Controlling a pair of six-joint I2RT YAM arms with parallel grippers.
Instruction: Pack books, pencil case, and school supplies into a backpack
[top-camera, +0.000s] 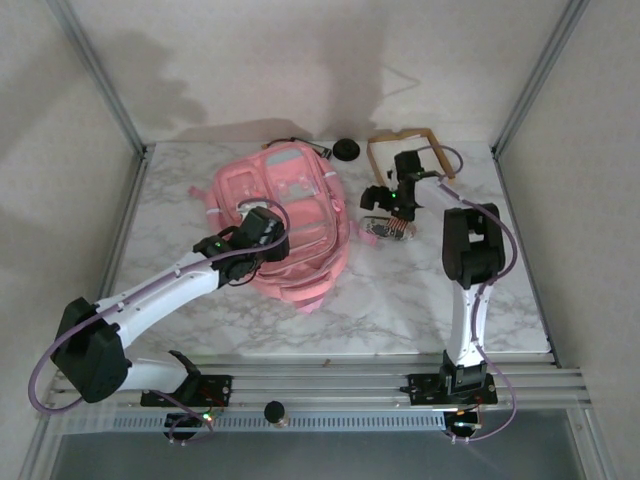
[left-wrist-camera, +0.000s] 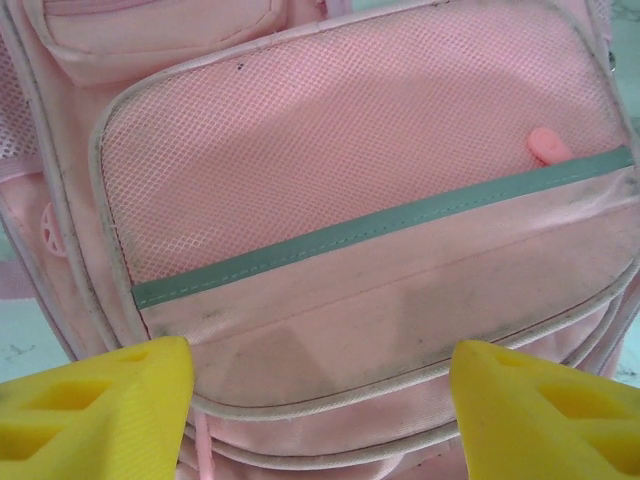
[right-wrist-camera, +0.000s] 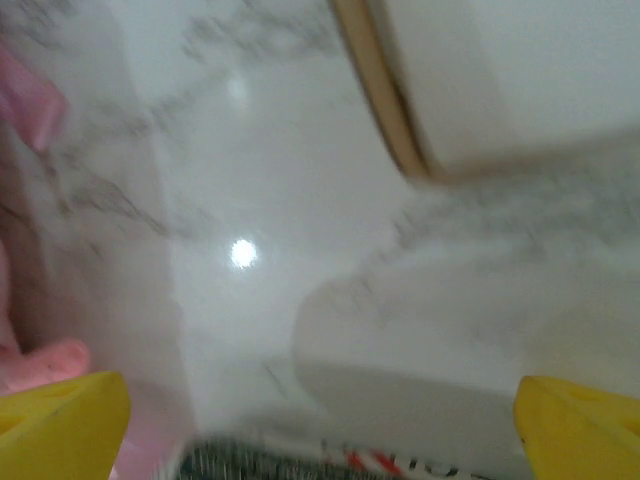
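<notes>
Backpack (top-camera: 312, 190) lies flat left of table centre, long axis near-to-far, handle end near. Left gripper (left-wrist-camera: 320, 385) hovers over its mesh front pocket (left-wrist-camera: 350, 190), jaws apart and empty. Right gripper (right-wrist-camera: 320, 420), jaws wide, hangs above a crosswise patterned pouch (top-camera: 390, 229).

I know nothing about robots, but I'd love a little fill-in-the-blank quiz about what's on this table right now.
1. The backpack on the marble table is ___ in colour.
2. The left gripper hangs above the ___, holding nothing.
3. The right gripper has its jaws ___.
4. In the top view, the cardboard tray lies to the backpack's ___.
Missing words: pink; backpack; open; right.
</notes>
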